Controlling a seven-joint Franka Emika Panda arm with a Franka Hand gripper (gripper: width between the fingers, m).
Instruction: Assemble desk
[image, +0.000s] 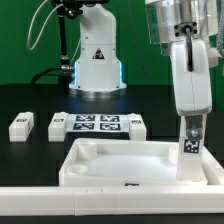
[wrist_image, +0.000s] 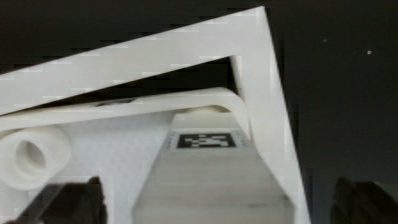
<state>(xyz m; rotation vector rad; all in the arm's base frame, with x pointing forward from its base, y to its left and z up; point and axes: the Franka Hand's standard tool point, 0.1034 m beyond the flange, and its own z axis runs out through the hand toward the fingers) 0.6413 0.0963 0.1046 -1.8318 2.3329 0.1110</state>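
Hand (wrist_image: 214, 205) open, fingers (wrist_image: 79, 203) clear on either side of the leg (image: 193, 150). The leg stands upright with its long axis vertical and its tag facing the exterior camera. It sits in the tabletop (image: 110, 165) corner socket at the exterior view's right, near the counter's front edge. Risk: if the leg is loosely seated, a finger brushing it on lift-off could tip it.

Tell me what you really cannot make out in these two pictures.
Exterior view: tags on the loose legs, too small to read.
Exterior view: whether the gripper touches the upright leg, too small and blurred.
Wrist view: that leg's lower end in the tabletop, hidden by the leg itself.
Wrist view: the fingers, mostly cut off by the picture's edge.
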